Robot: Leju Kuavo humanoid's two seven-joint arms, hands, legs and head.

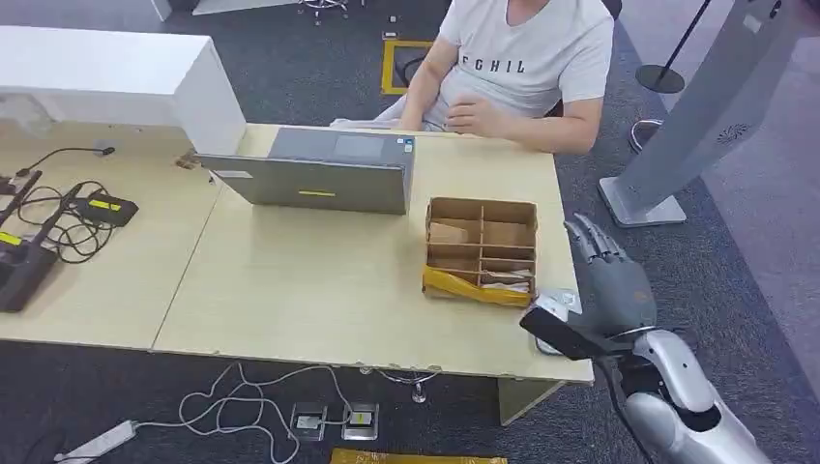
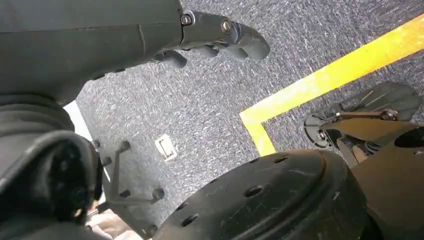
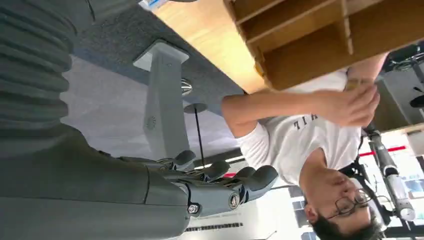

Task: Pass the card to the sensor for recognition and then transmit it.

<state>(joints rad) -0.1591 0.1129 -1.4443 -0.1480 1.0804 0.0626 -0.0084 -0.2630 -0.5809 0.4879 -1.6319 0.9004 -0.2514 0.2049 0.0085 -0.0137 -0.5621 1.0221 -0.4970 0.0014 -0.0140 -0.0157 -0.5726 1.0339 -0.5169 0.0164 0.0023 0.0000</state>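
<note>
The right hand (image 1: 607, 275) is hovering at the worktop's (image 1: 319, 300) near right corner with its fingers spread and nothing in them, just beside a white sensor (image 1: 558, 307) lying on the corner. The left hand (image 2: 220, 37) is hanging over the grey carpet (image 2: 200, 110) with its fingers open and nothing in its grasp. A divided cardboard box (image 1: 482, 249) is sitting just left of the right hand, what may be cards lying in its near compartments, behind it a laptop (image 1: 324, 172) and a seated person (image 1: 517, 68).

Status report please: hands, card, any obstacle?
Right hand open, raised beside cardboard box. Left hand hanging, empty. Card cannot be made out. Person seated across table.
</note>
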